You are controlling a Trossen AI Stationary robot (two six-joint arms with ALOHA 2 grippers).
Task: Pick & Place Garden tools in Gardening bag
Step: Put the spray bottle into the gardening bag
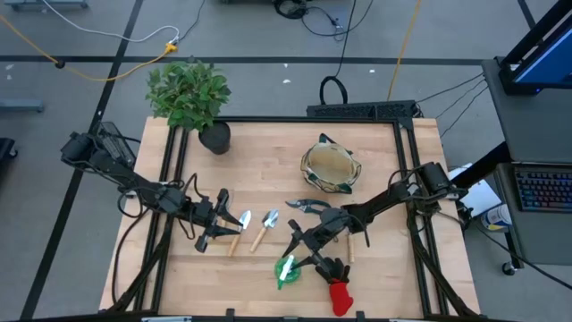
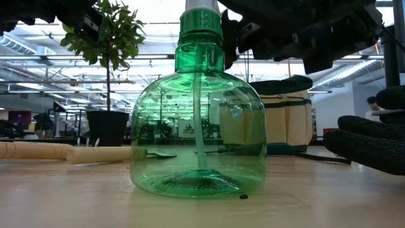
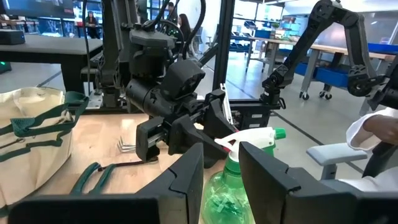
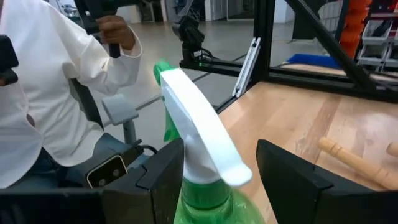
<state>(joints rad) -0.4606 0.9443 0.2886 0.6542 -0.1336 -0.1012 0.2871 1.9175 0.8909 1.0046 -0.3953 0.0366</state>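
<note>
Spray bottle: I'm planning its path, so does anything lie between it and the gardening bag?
Yes: the pruning shears lie flat on the table between the spray bottle and the gardening bag, and the right arm crosses there too. Carried high, it should probably clear the shears.
</note>
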